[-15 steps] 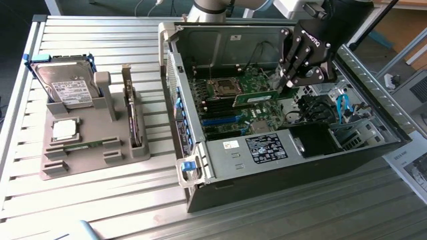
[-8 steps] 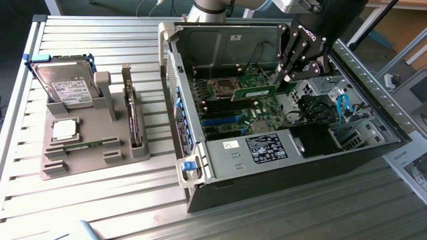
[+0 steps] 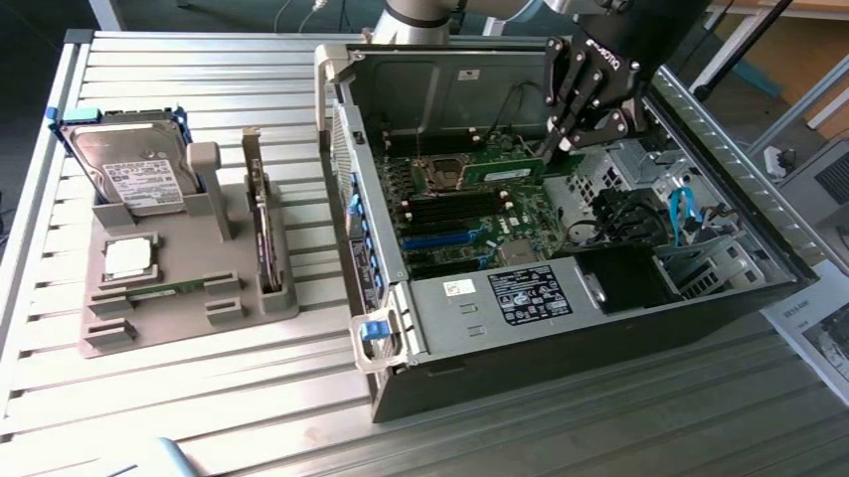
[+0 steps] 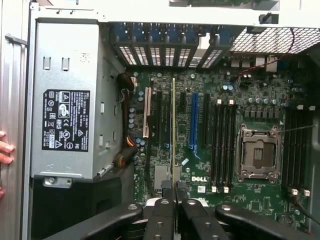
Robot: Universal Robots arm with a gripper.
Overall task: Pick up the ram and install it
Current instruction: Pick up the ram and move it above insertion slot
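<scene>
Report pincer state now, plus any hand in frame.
Pincer: closed on the ram, held edge-on over the motherboard.
Person's hand: fingertips at the case edge; cannot tell if it holds anything.

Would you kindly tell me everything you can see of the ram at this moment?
The ram is a thin, long green circuit-board stick, seen edge-on in the wrist view. The gripper is shut on one end, holding it inside the open case over the motherboard. Whether it touches the motherboard cannot be told.
</scene>
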